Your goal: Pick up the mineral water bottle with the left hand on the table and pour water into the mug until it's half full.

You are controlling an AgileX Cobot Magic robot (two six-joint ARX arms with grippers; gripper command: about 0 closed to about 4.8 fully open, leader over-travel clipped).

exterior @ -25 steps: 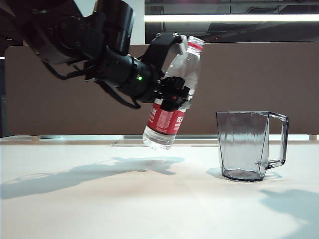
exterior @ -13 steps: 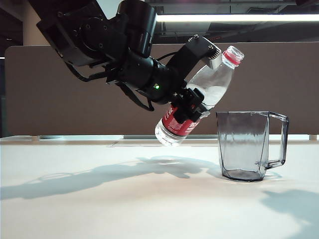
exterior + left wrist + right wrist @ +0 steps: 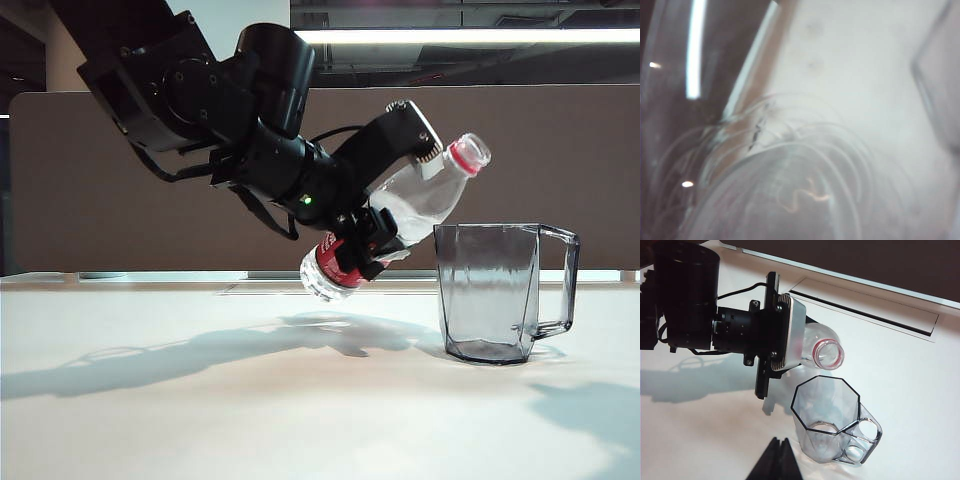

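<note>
Vs a second ago: the left gripper has carried the bottle rightward toward the mug and tipped it much further over. It was near upright with a slight lean. Now it lies steeply slanted, base low at left, open mouth high at right, just above and beside the mug's near rim. The bottle sits lower than half a second ago too. Mug has not moved.

Left to right in the exterior view: black left arm reaching in from upper left, green light on its wrist. Left gripper is clamped around the bottle's middle, jaws about half spread, bottle lifted clear of the table. No cap on, red neck ring showing. The mug stands on the table at right, handle pointing right, looks empty.

Label: red and white band near the base, mostly hidden by the fingers, writing unreadable now.

Left wrist view is just blurred clear bottle ribs up close.

Right wrist view: bottle mouth beside the mug rim. Right gripper at the frame edge, fingertips together, holding nothing, near the mug.
</note>
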